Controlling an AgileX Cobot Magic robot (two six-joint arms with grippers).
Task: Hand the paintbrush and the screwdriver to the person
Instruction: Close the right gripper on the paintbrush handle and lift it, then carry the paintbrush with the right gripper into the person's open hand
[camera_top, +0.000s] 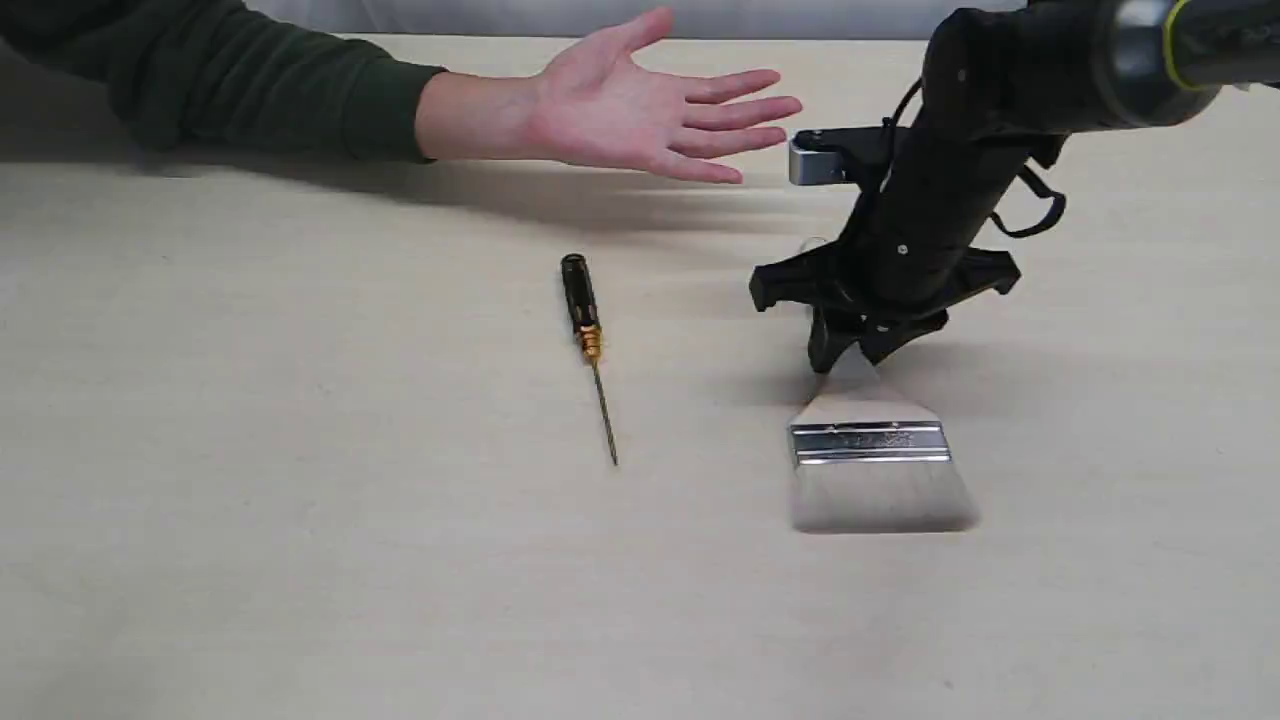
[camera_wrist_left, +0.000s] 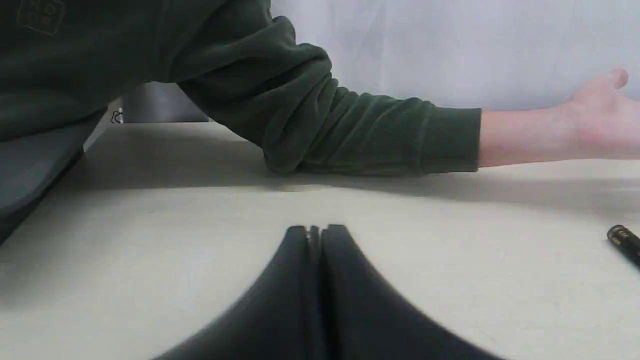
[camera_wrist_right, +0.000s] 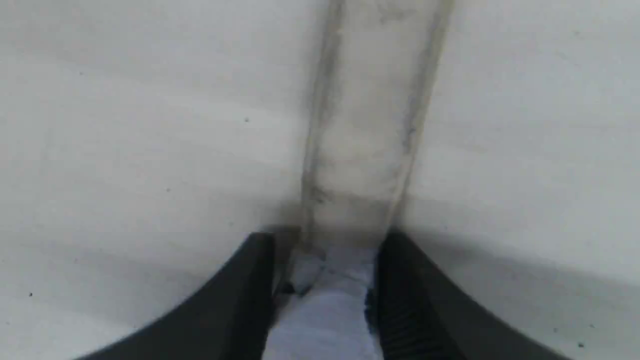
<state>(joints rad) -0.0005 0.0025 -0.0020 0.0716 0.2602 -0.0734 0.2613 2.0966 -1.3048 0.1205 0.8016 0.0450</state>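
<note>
The paintbrush (camera_top: 870, 440) lies flat on the table at the right, bristles toward the near edge. My right gripper (camera_top: 850, 355) is down on its pale wooden handle (camera_wrist_right: 365, 125), one finger pressed against each side, shut on it. The screwdriver (camera_top: 585, 320) rests on the table to the left of the brush, black handle toward the far side; its handle end (camera_wrist_left: 625, 240) shows in the left wrist view. The person's open hand (camera_top: 640, 110) hovers palm up above the far side of the table, green sleeve (camera_wrist_left: 350, 130) resting on the tabletop. My left gripper (camera_wrist_left: 315, 230) is shut and holds nothing, well above the table.
The pale wooden table (camera_top: 300, 500) fills the exterior view. The person's forearm (camera_top: 250, 90) stretches along the far edge from the left. My right arm (camera_top: 1000, 120) comes in from the upper right, over the brush handle.
</note>
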